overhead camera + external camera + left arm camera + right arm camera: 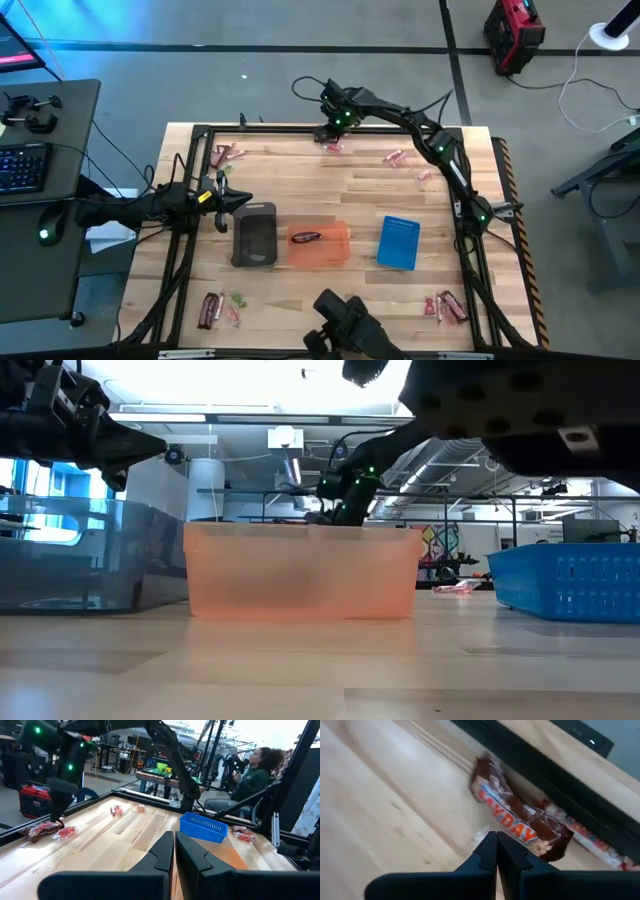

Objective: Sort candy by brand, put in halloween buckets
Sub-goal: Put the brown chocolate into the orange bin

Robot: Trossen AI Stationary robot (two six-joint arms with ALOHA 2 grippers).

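We see the right pincer (496, 851) closed, its two fingers pressed tip to tip at the edge of a brown candy bar (520, 822) that lies on the desk (340, 190) against the dark frame rail at the far edge. Whether the wrapper is actually pinched between the tips we cannot tell. A second wrapped piece (592, 840) lies just beside the bar along the same rail. From above, the right arm (440, 150) runs up from its base at the right side, bends, and stretches left along the far edge, with the wrist turned down to the candy (333, 146).

The left pincer (240, 200) is also closed and holds nothing; it hovers just left of the dark bucket (254, 234), its arm lying level from the left side.

The three buckets stand in a row near the middle of the desk: the dark one, the orange bucket (320, 246) and the blue bucket (399, 243). Small heaps of candy lie well apart near the corners: far left (226, 154), far right (398, 158), near left (215, 308) and near right (446, 306).
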